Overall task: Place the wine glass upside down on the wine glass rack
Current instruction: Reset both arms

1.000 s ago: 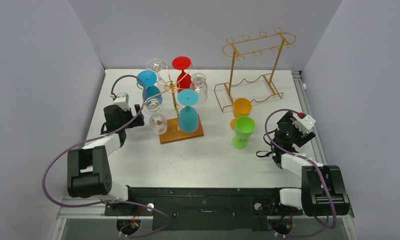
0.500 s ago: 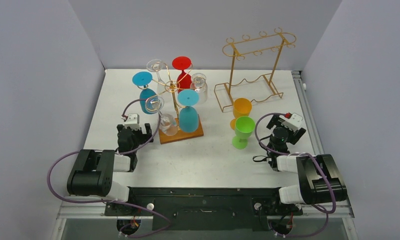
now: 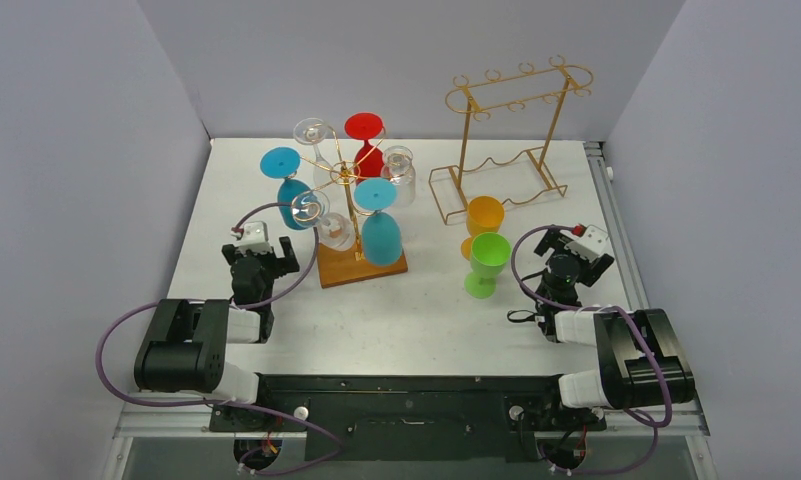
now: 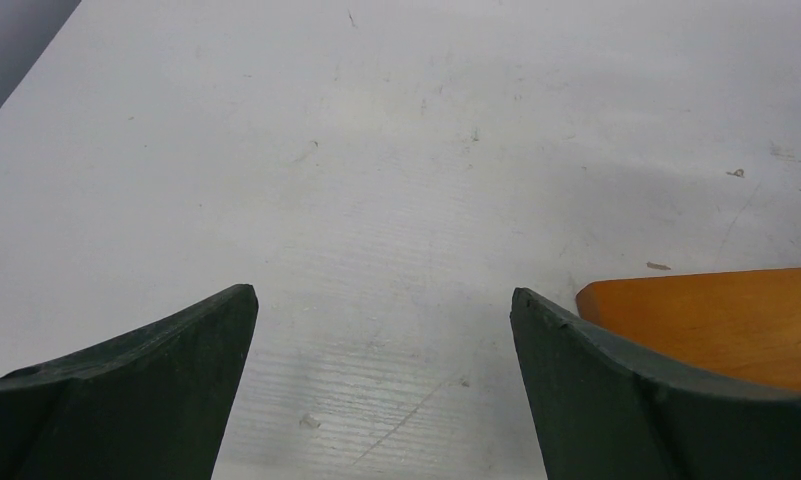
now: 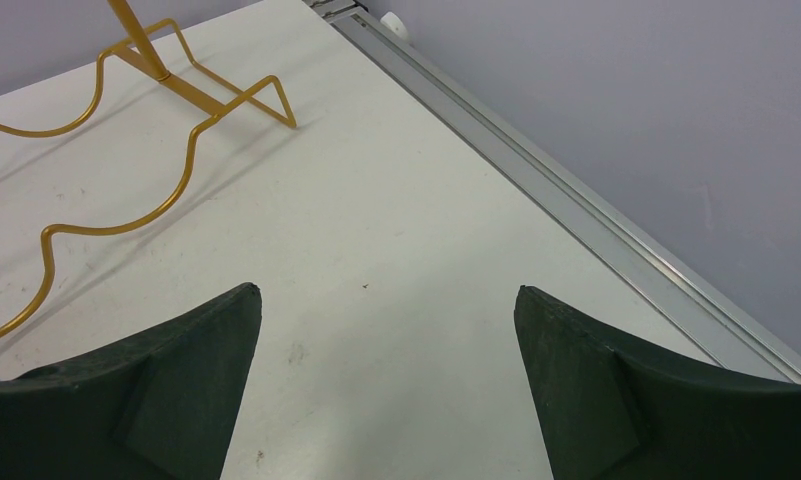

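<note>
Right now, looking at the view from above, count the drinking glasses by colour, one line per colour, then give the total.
Blue glasses: 2
Clear glasses: 3
Red glass: 1
Orange glass: 1
Green glass: 1
Total: 8

We record the wine glass rack [image 3: 361,268] standing on the table [image 3: 416,310], left of centre, with hanging glasses [image 3: 379,235] inverted on its arms. The wire frame rack [image 3: 506,150] stands behind and to the right. Before it stand two upright goblets, the rear goblet [image 3: 484,218] just behind the front goblet [image 3: 489,260]. The left gripper [image 3: 264,262] sits just left of the rack's base, and the right gripper [image 3: 568,258] sits right of the front goblet.
</note>
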Robot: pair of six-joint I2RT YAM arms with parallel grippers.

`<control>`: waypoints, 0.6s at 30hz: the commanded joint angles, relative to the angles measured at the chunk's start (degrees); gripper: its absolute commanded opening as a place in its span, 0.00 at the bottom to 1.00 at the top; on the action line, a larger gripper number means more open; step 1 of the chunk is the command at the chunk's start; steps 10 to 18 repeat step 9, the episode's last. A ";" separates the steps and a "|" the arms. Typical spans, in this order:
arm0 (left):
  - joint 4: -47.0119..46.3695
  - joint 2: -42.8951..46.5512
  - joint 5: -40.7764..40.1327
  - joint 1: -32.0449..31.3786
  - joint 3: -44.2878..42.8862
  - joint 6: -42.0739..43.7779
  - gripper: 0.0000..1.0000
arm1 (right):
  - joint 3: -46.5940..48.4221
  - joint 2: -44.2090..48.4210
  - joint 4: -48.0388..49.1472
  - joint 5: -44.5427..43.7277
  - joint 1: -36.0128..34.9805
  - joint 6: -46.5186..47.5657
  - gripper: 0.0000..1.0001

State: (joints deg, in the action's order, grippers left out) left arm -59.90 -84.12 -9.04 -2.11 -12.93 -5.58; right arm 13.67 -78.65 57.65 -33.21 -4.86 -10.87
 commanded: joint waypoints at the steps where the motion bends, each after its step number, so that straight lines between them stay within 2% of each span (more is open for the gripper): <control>1: -3.49 0.18 -0.73 0.00 -1.43 -0.22 0.96 | -0.31 0.38 4.07 0.69 0.29 0.43 0.92; 18: -2.72 0.07 -1.17 -0.55 -1.91 0.45 0.96 | -0.31 0.33 4.05 0.59 0.29 0.50 0.92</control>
